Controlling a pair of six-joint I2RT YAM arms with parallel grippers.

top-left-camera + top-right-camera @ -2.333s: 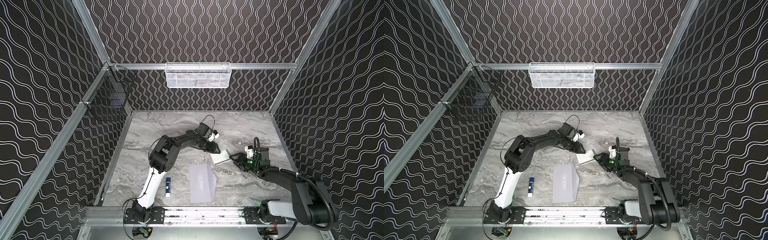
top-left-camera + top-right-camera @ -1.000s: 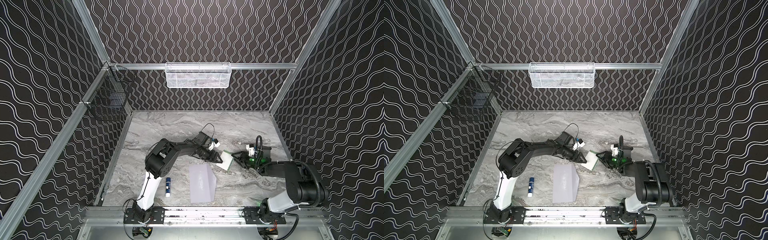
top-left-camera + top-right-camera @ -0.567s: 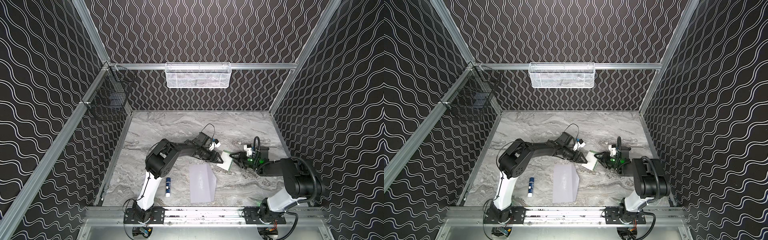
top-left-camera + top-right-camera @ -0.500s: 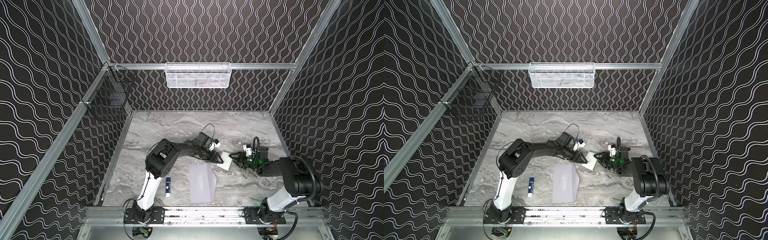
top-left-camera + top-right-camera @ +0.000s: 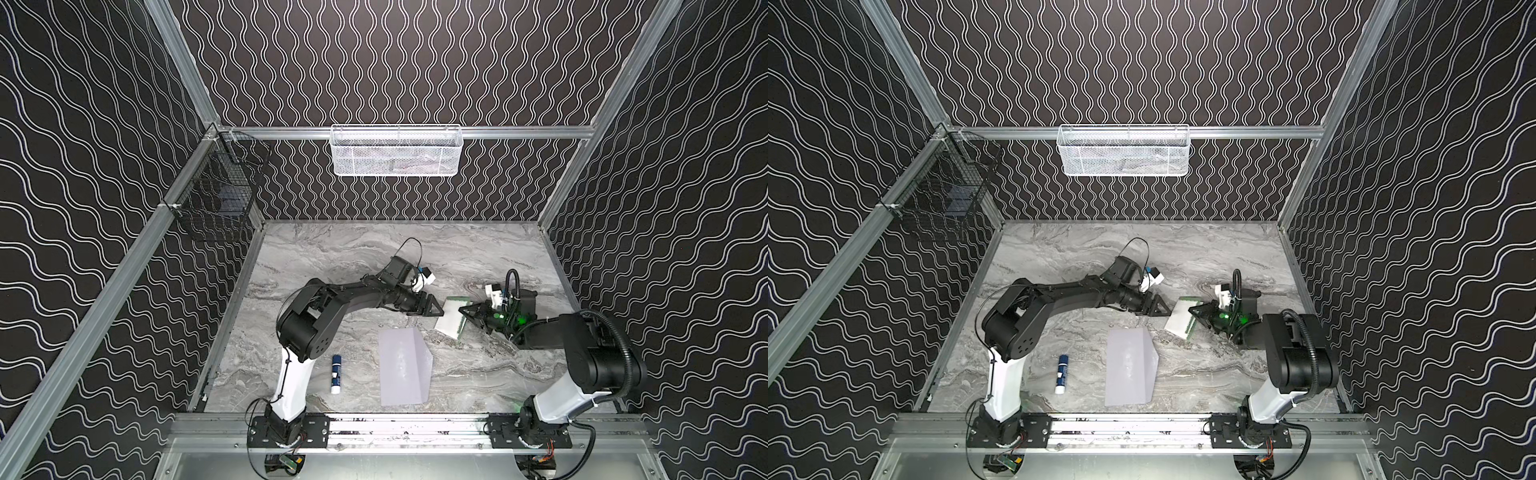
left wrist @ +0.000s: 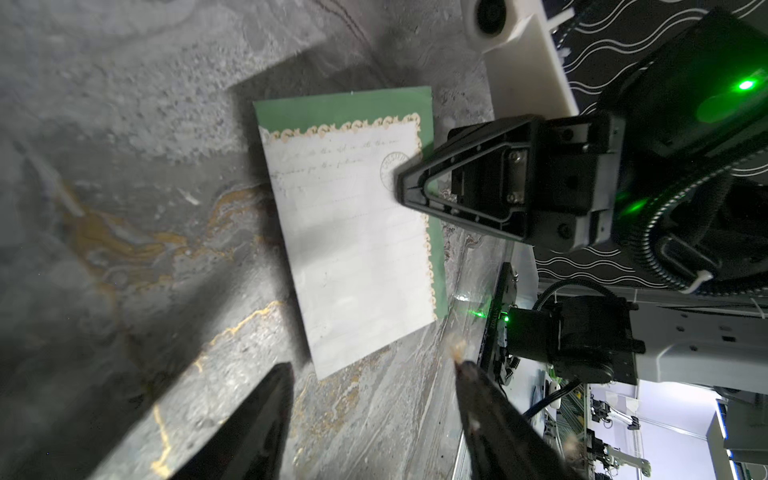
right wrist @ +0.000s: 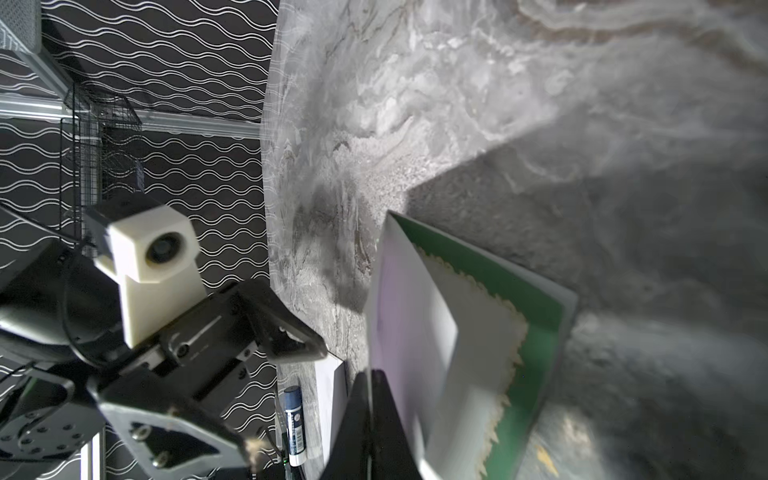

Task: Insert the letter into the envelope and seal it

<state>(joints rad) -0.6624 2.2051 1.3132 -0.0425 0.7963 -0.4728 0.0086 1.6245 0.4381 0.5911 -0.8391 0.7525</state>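
Scene: two black robot arms meet low over a grey marble table point(image 5: 353, 266), shown from above in both top views.
Letter: a folded white sheet with a green border point(image 5: 451, 320), right of centre, between the two grippers. One layer looks lifted off the other in the right wrist view.
Envelope: pale and plain point(image 5: 403, 365), flat on the table toward the front, near the letter but apart from it. Whether its flap is open cannot be told.
Right gripper: point(image 5: 462, 310) jaws pressed together on the letter's edge, pinching only a thin margin of paper.
Left gripper: point(image 5: 436, 309) jaws apart and holding nothing, its tip just beside the letter's opposite edge.
Glue stick: point(image 5: 336, 374) lying left of the envelope, clear of both arms.
Risk, slip: the pinch is shallow, so a quick lift or swing could likely pull the paper free.
Risk, unfolding: the loose upper layer may spring open in transit and be too wide for the envelope.
Risk, collision: the two grippers face each other closely, so an inward move by either could strike the other or crumple the sheet.
Risk, envelope: nothing holds it down, so a push from the letter's edge would probably slide it instead of entering.
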